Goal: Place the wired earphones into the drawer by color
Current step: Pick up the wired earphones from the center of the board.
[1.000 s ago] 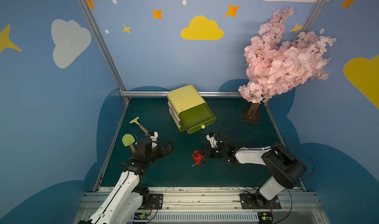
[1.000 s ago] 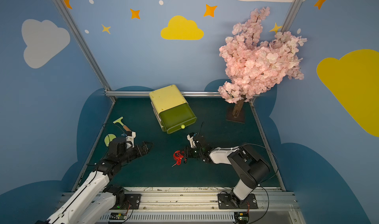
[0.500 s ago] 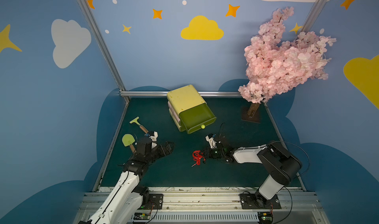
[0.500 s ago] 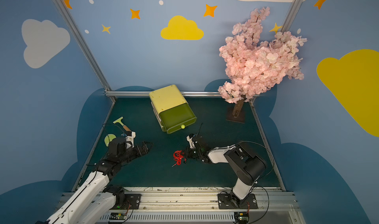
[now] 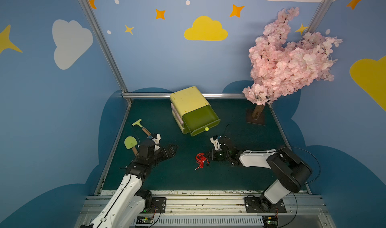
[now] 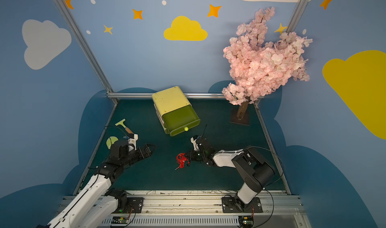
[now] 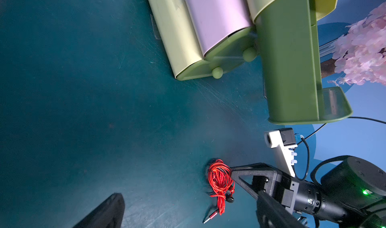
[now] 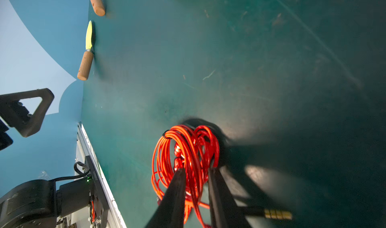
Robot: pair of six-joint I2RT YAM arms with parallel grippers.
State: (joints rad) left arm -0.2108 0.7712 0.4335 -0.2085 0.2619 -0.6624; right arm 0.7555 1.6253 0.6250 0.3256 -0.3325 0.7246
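The red wired earphones (image 5: pixel 201 160) (image 6: pixel 182 159) lie as a coiled bundle on the green mat, in front of the drawer unit. My right gripper (image 5: pixel 209 155) (image 8: pixel 196 171) reaches in low from the right. It is shut on strands of the red bundle (image 8: pixel 183 149), with cable pinched between its two fingers. A black lead with a gold plug (image 8: pixel 277 214) lies beside it. The top green drawer (image 5: pixel 200 118) (image 7: pixel 290 60) stands pulled out. My left gripper (image 5: pixel 172 150) (image 7: pixel 188 214) is open and empty, left of the red earphones (image 7: pixel 220 179).
Two green toy tools with wooden handles (image 5: pixel 139 123) (image 5: pixel 131 142) lie by the left wall, behind my left arm. A pink blossom tree (image 5: pixel 288 66) stands on its base (image 5: pixel 255 117) at the back right. The two lower drawers (image 7: pixel 208 28) are shut.
The right gripper's fingers have closed on the red earphone bundle, and the right arm has shifted slightly. The left arm has not moved.
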